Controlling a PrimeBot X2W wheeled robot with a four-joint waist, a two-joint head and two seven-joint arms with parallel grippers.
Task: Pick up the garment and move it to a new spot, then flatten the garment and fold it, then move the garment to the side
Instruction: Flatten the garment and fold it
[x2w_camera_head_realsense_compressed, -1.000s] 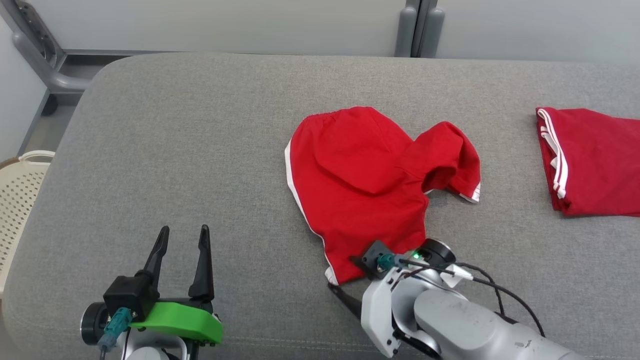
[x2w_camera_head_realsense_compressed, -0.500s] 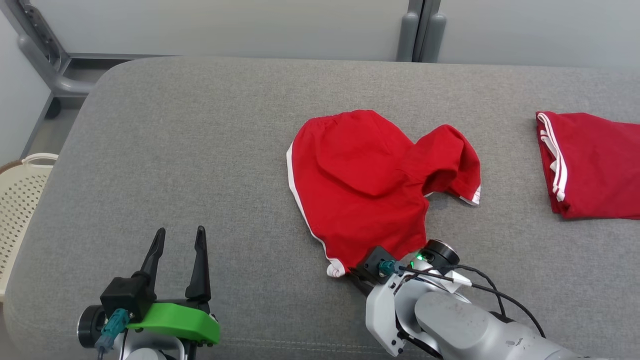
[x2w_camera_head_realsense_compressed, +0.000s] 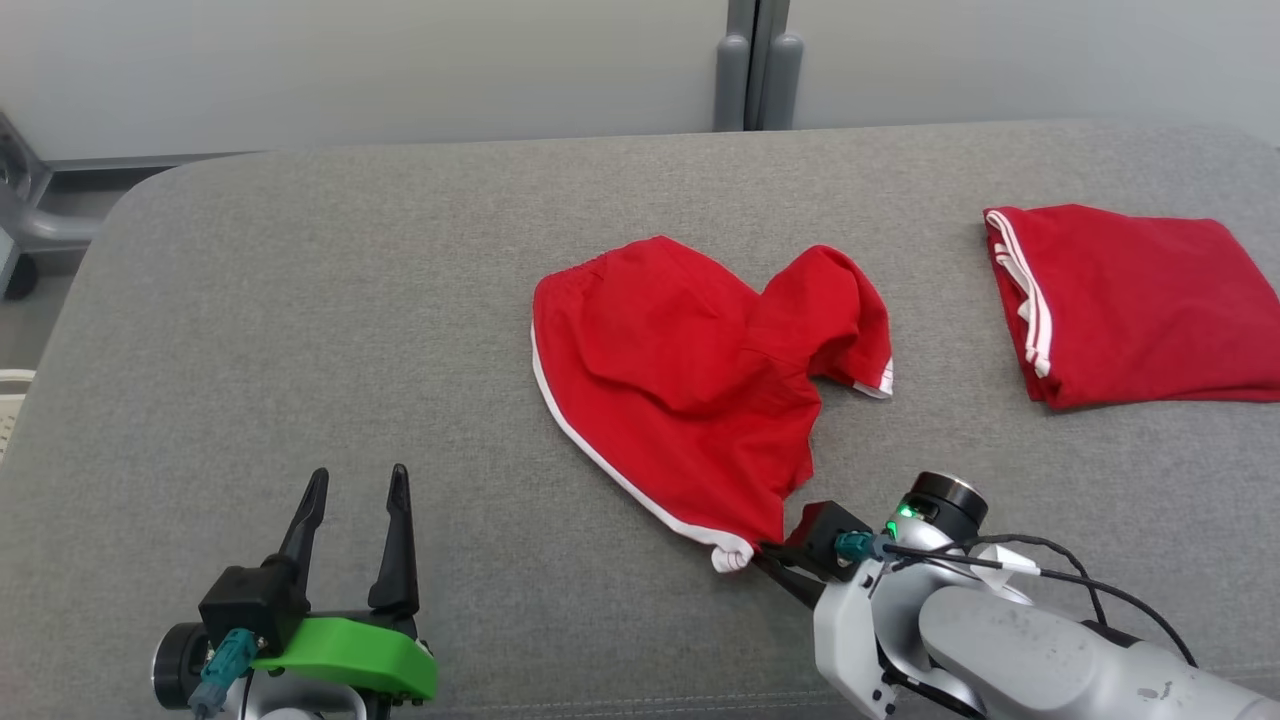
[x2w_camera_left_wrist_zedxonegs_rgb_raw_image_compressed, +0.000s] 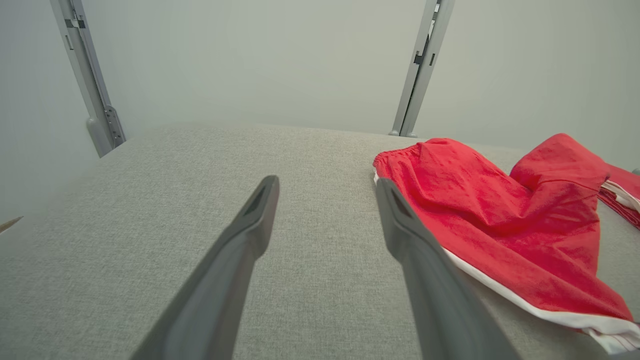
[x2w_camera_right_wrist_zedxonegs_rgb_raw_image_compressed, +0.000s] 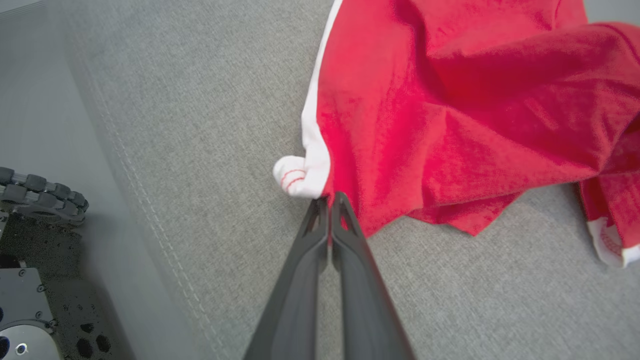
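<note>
The garment (x2w_camera_head_realsense_compressed: 680, 400) is a pair of red shorts with white trim, lying crumpled in the middle of the grey padded table (x2w_camera_head_realsense_compressed: 350, 300). My right gripper (x2w_camera_head_realsense_compressed: 765, 558) is shut on its near corner by the white hem, and the cloth is drawn out toward it. In the right wrist view the two fingers meet at the edge of the garment (x2w_camera_right_wrist_zedxonegs_rgb_raw_image_compressed: 450, 100), the right gripper (x2w_camera_right_wrist_zedxonegs_rgb_raw_image_compressed: 330, 201) pinching red cloth beside the rolled white hem. At the lower left my left gripper (x2w_camera_head_realsense_compressed: 355, 482) stands open and empty, left of the garment (x2w_camera_left_wrist_zedxonegs_rgb_raw_image_compressed: 500, 225). The left gripper (x2w_camera_left_wrist_zedxonegs_rgb_raw_image_compressed: 327, 182) hovers over bare table.
Another red garment (x2w_camera_head_realsense_compressed: 1130, 300), folded, lies at the table's right end. A grey post (x2w_camera_head_realsense_compressed: 755, 65) rises behind the table's far edge. The table's front edge runs just beneath both wrists.
My right gripper has shut on the garment's near corner and pulled it to the right, stretching the cloth. The head camera has turned right. The left gripper stays open.
</note>
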